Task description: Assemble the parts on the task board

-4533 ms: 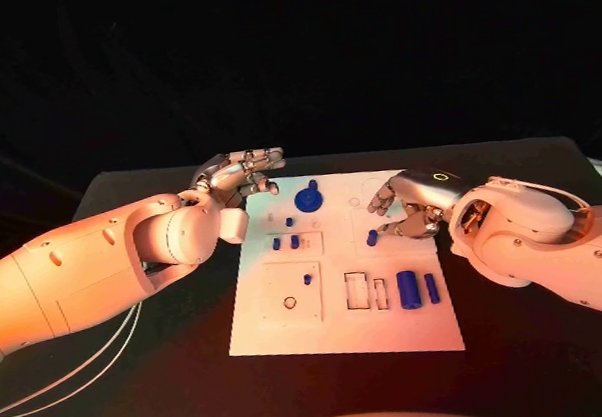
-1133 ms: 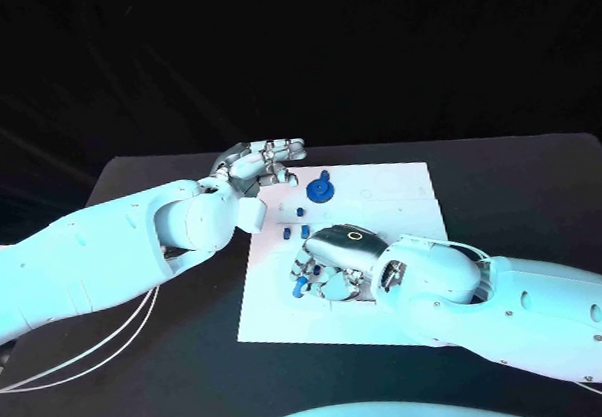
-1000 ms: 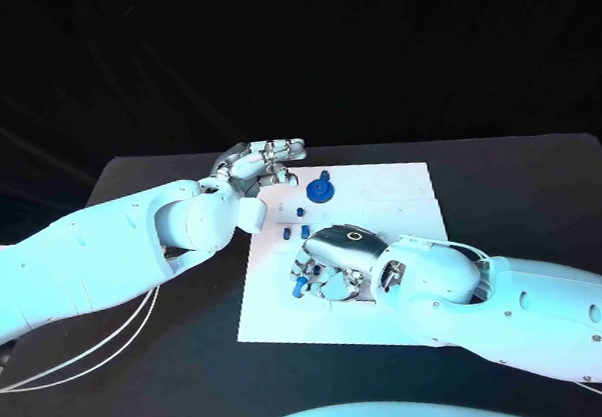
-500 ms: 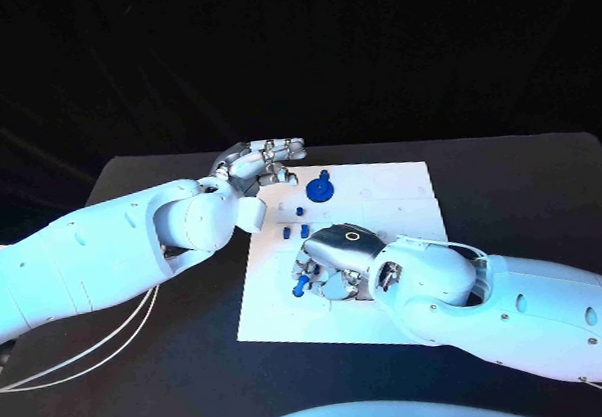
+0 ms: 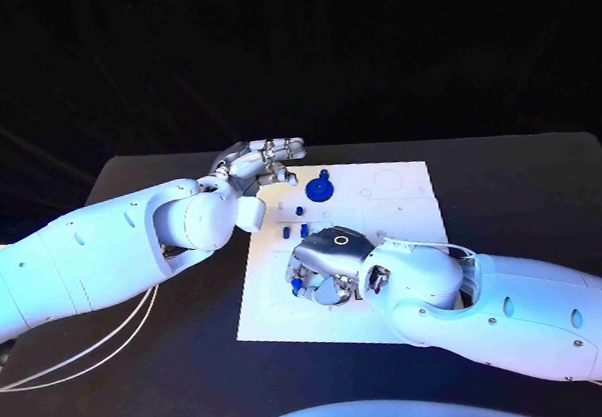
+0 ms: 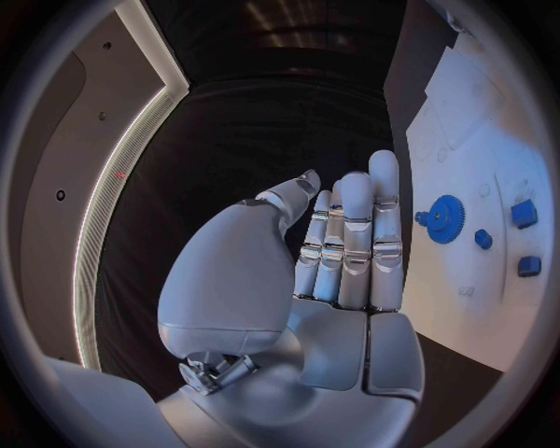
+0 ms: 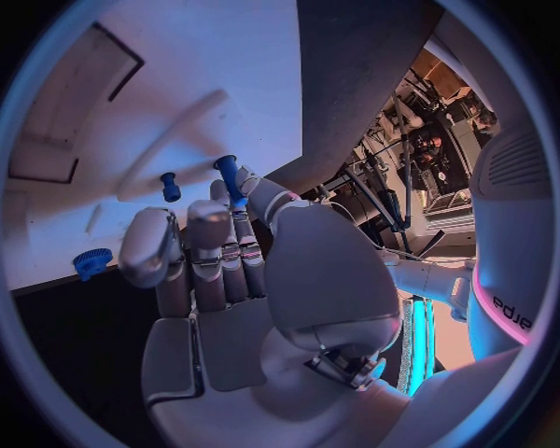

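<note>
The task board (image 5: pixel 387 194) is a white plate that lies in the middle of the black bench (image 5: pixel 531 184), a little turned, with its far edge toward 12 o'clock.

The right hand (image 5: pixel 325 266) is over the near left part of the board, about 7 o'clock from the board's centre, with the palm turned down. In the right wrist view this hand (image 7: pixel 222 271) holds a small blue peg (image 7: pixel 229 177) between its thumb and a fingertip; the peg is long and thin, with a wider head, and it points away from the palm over the white surface. The other fingers (image 7: pixel 149 247) are half curled beside it. A second, shorter blue peg (image 7: pixel 171 186) stands on the board just beside the fingertips, apart from them. I cannot tell if the held peg touches the board.

The left hand (image 5: pixel 256 165) is at the far left corner of the board, about 11 o'clock, above the bench edge of the plate. In the left wrist view its fingers (image 6: pixel 354 233) are straight and close together, the thumb is beside them, and nothing is in it.

A blue gear (image 5: pixel 321 188) lies on the far part of the board, at 3 o'clock from the left hand and apart from it. Three small blue parts (image 5: pixel 295 231) stand between the gear and the right hand, near the left edge of the board.
</note>
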Controlling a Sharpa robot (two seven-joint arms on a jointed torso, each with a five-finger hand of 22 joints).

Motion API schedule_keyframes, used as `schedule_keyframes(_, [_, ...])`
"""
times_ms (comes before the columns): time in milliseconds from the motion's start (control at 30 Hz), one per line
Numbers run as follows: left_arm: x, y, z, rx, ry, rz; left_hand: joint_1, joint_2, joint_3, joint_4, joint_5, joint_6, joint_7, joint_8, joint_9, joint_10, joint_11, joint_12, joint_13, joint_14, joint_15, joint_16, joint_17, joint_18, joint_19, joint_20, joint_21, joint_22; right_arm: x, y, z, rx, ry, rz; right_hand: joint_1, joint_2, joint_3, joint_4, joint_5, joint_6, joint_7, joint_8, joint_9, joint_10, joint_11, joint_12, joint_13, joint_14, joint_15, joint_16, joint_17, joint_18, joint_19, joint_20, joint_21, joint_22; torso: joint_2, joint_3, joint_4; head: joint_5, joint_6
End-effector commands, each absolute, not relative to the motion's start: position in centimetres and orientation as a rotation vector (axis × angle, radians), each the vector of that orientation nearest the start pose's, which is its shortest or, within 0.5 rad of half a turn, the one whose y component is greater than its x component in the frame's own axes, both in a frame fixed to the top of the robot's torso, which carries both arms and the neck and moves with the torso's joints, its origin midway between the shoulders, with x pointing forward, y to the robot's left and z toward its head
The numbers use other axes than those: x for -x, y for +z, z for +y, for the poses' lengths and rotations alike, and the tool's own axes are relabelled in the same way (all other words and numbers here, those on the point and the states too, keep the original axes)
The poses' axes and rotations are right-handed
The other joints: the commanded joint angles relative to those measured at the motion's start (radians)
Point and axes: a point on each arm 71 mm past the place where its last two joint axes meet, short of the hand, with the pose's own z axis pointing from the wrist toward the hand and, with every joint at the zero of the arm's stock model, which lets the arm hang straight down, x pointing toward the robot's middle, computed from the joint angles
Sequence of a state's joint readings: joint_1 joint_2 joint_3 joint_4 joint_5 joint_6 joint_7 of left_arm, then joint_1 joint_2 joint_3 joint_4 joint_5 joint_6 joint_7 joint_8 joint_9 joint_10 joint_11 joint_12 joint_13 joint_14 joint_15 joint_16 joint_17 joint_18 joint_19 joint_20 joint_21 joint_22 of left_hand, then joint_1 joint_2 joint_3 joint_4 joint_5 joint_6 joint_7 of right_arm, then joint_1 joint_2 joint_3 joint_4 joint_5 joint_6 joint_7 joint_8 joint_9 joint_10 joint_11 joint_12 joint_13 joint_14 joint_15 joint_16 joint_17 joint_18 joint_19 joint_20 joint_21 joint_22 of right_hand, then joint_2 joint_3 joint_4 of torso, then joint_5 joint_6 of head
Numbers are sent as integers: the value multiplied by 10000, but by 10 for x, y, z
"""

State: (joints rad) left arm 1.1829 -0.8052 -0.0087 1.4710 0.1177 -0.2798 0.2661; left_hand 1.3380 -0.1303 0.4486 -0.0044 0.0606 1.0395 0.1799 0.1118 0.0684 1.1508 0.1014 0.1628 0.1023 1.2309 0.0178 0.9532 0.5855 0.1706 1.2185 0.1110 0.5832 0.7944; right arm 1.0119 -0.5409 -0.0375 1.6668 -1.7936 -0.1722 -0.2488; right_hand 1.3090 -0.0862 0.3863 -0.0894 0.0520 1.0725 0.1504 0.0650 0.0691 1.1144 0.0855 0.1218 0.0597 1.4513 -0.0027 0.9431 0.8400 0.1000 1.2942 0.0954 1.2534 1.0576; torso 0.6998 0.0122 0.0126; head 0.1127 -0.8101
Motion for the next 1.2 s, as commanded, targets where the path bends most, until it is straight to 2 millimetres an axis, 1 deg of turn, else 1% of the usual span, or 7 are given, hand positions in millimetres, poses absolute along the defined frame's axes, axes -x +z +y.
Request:
schedule_keyframes(33, [-499, -189, 203, 13231, -15582, 14932, 0, 122, -62, 8, 2, -74, -6, 55, -3, -63, 19, 37, 9, -60, -5, -46, -14, 115, 2, 45, -35, -14, -380, -241, -17, 5909, 8533, 17274, -195, -237, -331, 40, -21, -397, 37, -33, -43, -485, 119, -211, 28, -215, 94, -622, -654, 248, -403, 103, -496, -670, 3, 2, -6, 7, -1])
schedule_keyframes(433, [-500, -189, 204, 13136, -15537, 15000, 43, 118, -67, -21, 2, -85, -7, 65, -2, -79, 17, 56, 10, -74, -8, -51, -35, 118, 6, 44, -46, -23, -384, -228, -38, 3974, 9215, 15908, 2, -226, -1282, 38, 12, -788, 168, 18, -2, -1018, 232, -125, 69, -479, 189, -1546, -1732, 404, -777, 214, -1229, -1546, -2, 16, -10, -37, 30])
schedule_keyframes(533, [-500, -189, 205, 13135, -15513, 14995, 43, 113, -71, -22, 1, -89, -5, 65, -2, -82, 18, 57, 10, -81, -8, -60, -50, 118, 6, 44, -48, -24, -383, -219, -54, 3241, 9506, 15644, 16, -211, -1473, 59, 29, -743, 160, 33, 9, -1006, 225, -42, 70, -465, 187, -1600, -1821, 402, -745, 219, -1248, -1551, -14, 4, -11, -92, 66])
schedule_keyframes(700, [-500, -190, 207, 13146, -15483, 14998, 43, 113, -71, -22, 1, -89, -5, 65, -2, -82, 18, 57, 10, -81, -8, -60, -50, 118, 6, 44, -48, -24, -387, -203, -91, 2041, 9458, 16016, 121, 50, -1626, 118, 205, -567, 129, 60, 26, -539, 153, 310, 96, -258, 128, -1416, -1698, 356, -522, 160, -1111, -1348, -21, 6, -46, -240, 155])
schedule_keyframes(833, [-499, -190, 208, 13154, -15462, 14995, 43, 113, -71, -22, 1, -89, -5, 65, -2, -82, 18, 57, 10, -81, -8, -60, -50, 118, 6, 44, -48, -24, -393, -196, -130, 696, 8810, 17122, -72, 235, -1696, 352, 462, -381, 13, 108, 44, 822, -117, 1005, 356, 207, -59, -133, -369, 84, 284, 46, -127, 34, -45, -7, -102, -375, 218])
schedule_keyframes(967, [-499, -190, 208, 13157, -15457, 15003, 43, 113, -71, -22, 1, -89, -5, 65, -2, -82, 18, 57, 10, -81, -8, -60, -50, 118, 6, 44, -48, -24, -394, -196, -169, -599, 7808, 18193, -522, 112, -2060, 720, 1127, -126, -199, 288, 100, 1953, -409, 1883, 960, 482, -304, 944, 731, -107, 817, -198, 588, 985, -73, -11, -185, -523, 271])
schedule_keyframes(1200, [-497, -190, 208, 13161, -15458, 15040, 42, 100, -90, -25, -3, -99, 1, 70, -2, -96, 25, 67, 10, -94, -5, -68, -69, 117, 6, 46, -57, -30, -388, -208, -214, -1399, 5994, 19204, -864, 77, -3087, 1533, 2014, -170, -384, 682, 260, 1482, -628, 4205, 3412, 543, -427, 2220, 2059, -303, 1174, -349, 1296, 1974, -90, -2, -325, -746, 332])
